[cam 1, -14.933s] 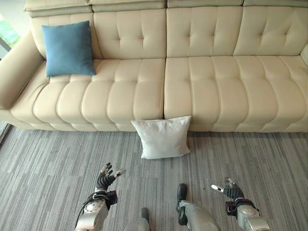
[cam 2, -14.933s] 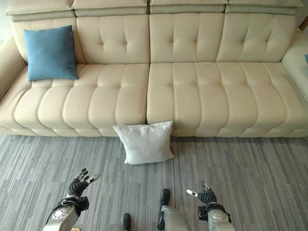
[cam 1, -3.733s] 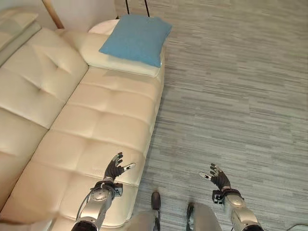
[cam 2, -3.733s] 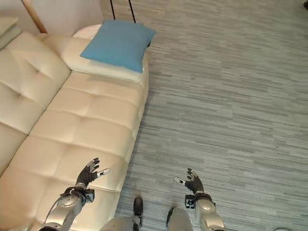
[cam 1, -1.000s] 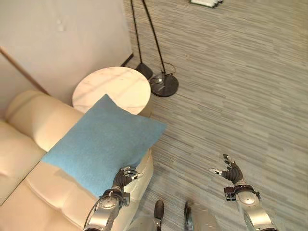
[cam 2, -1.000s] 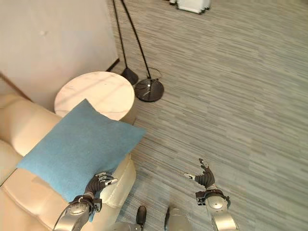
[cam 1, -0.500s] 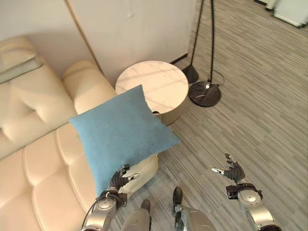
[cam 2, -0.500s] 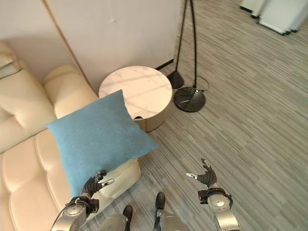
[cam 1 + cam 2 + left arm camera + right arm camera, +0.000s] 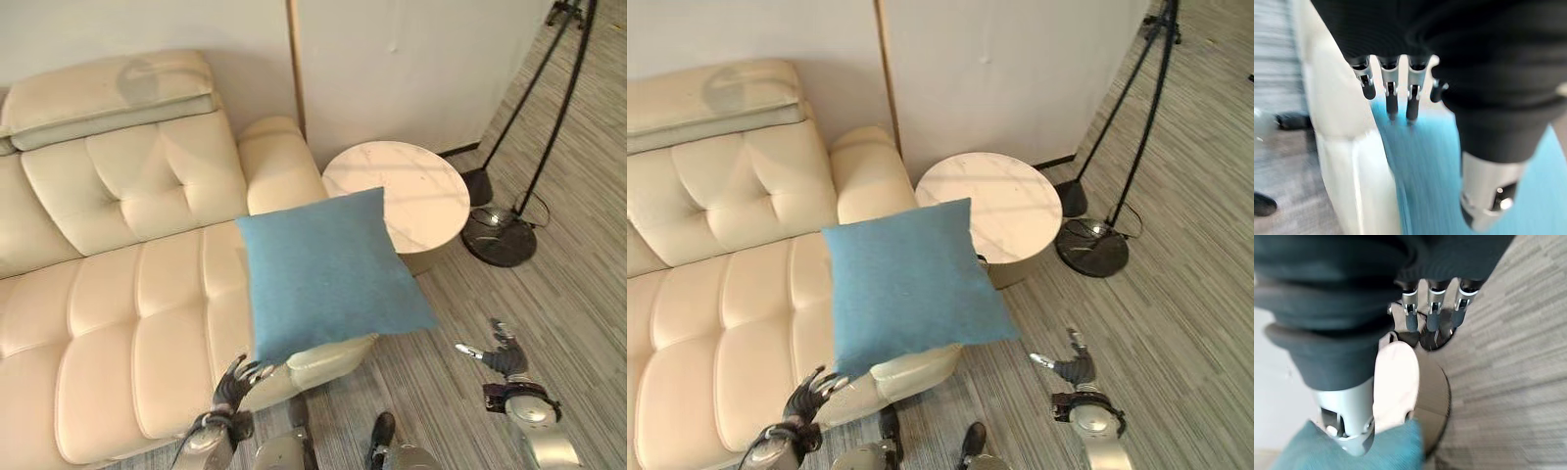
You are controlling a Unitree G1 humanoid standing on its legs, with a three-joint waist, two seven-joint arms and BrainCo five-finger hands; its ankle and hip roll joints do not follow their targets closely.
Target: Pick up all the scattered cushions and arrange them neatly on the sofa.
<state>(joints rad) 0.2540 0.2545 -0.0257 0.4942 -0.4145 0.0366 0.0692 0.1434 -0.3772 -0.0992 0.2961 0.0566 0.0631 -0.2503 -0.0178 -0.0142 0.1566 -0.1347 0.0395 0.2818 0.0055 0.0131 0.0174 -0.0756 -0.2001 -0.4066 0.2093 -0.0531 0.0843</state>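
A blue square cushion [image 9: 328,269] lies on the right end of the cream sofa [image 9: 147,294], resting over the low armrest with one corner hanging past the edge toward the floor. My left hand [image 9: 233,384] is open with its fingers spread, just below the cushion's lower left corner, over the sofa's front edge. The left wrist view shows its straight fingers [image 9: 1389,93] pointing at the blue cushion [image 9: 1425,166]; I cannot tell whether they touch it. My right hand [image 9: 502,356] is open and empty above the grey carpet, right of the cushion.
A round marble-topped side table [image 9: 411,186] stands against the sofa's armrest, right behind the cushion. A floor lamp's black base [image 9: 500,238] and thin pole [image 9: 549,127] stand to its right. A pale wall runs behind the sofa. Striped grey carpet lies at the lower right.
The camera has swung left, bringing more of the sofa into the picture. The cushion stays on the sofa's end. Both hands remain open and low.
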